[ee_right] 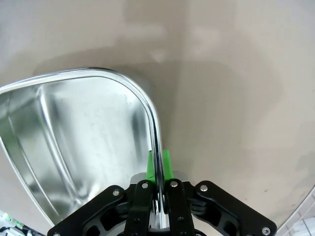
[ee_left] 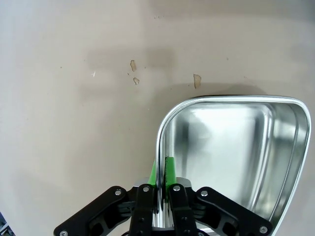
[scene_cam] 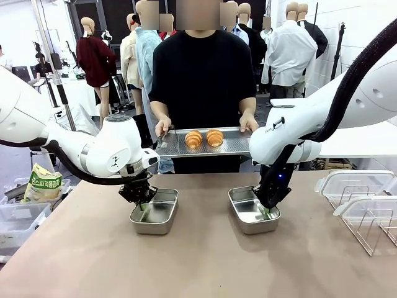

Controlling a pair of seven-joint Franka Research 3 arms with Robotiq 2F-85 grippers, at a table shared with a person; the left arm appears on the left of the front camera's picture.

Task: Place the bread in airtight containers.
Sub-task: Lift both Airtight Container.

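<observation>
Our left gripper (ee_left: 161, 169) pinches the left tin (ee_left: 224, 140) by its rim, and our right gripper (ee_right: 158, 162) pinches the right tin (ee_right: 88, 132) likewise.

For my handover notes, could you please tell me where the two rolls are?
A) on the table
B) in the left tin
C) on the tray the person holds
C: the two rolls lie on the steel tray the person holds, and the left tin and the right tin are empty.
</observation>
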